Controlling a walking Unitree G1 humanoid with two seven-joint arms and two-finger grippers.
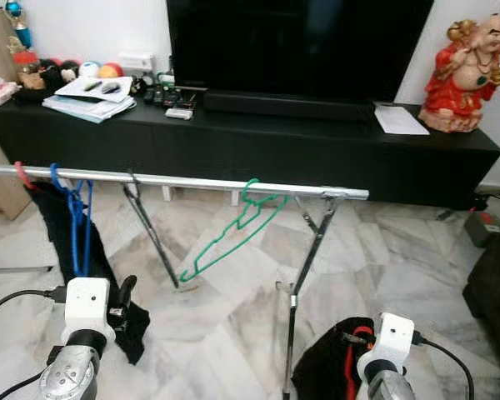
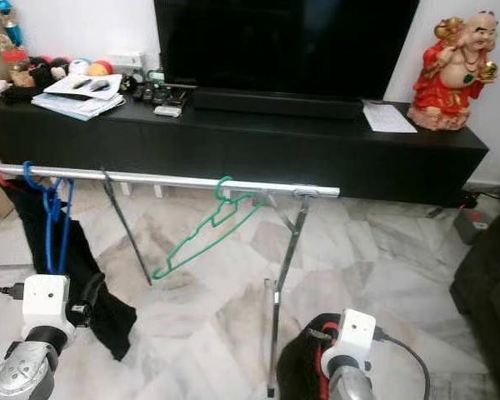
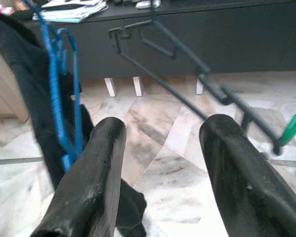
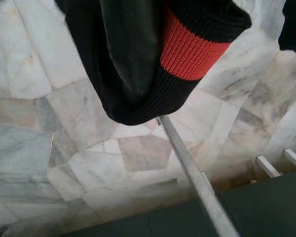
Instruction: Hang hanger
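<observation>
Left hand (image 3: pixel 160 168): fingers apart, empty, low before the rail.
Right hand (image 4: pixel 138 59): wrapped in a black-and-red garment (image 4: pixel 187 44); grip impossible to tell.
Green hanger (image 1: pixel 233 233): hooked on the rail (image 1: pixel 192 182), tilted.
Blue hanger (image 1: pixel 77 221): on the rail's left end.

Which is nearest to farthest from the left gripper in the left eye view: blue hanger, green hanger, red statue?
From the left gripper:
1. Blue hanger, on the rail just above it.
2. Green hanger, mid-rail, toward the right.
3. Red statue, far right on the TV cabinet.
</observation>
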